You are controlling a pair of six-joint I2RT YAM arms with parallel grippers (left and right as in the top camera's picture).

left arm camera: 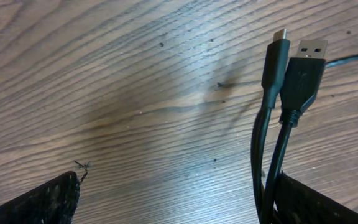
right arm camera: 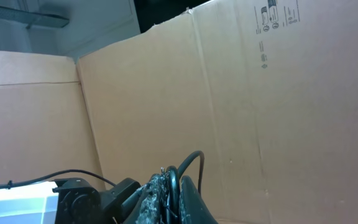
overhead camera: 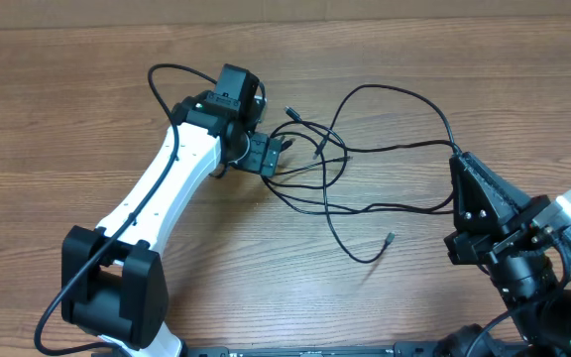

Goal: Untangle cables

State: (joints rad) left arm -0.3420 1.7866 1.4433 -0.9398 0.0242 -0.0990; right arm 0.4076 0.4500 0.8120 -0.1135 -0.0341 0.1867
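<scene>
Thin black cables [overhead camera: 365, 149] lie in crossing loops on the wooden table, with the knot of strands near the middle [overhead camera: 315, 159]. One loose plug end [overhead camera: 390, 238] lies toward the front. My left gripper [overhead camera: 276, 157] stands open at the tangle's left side. In the left wrist view its jaws [left arm camera: 179, 180] are wide apart, and two cables with plugs [left arm camera: 306, 62] run along the inside of the right finger [left arm camera: 316, 202]. My right gripper [overhead camera: 458, 159] is shut on a cable strand at the tangle's right end. The right wrist view shows that black loop [right arm camera: 194, 158] pinched between the closed fingers [right arm camera: 157, 193].
A cardboard wall [right arm camera: 241, 93] stands behind the table. The white left arm [overhead camera: 167, 188] stretches from the front left toward the centre, with its own thicker wire [overhead camera: 157, 74] arching behind. The right arm's base [overhead camera: 533, 283] sits at the front right.
</scene>
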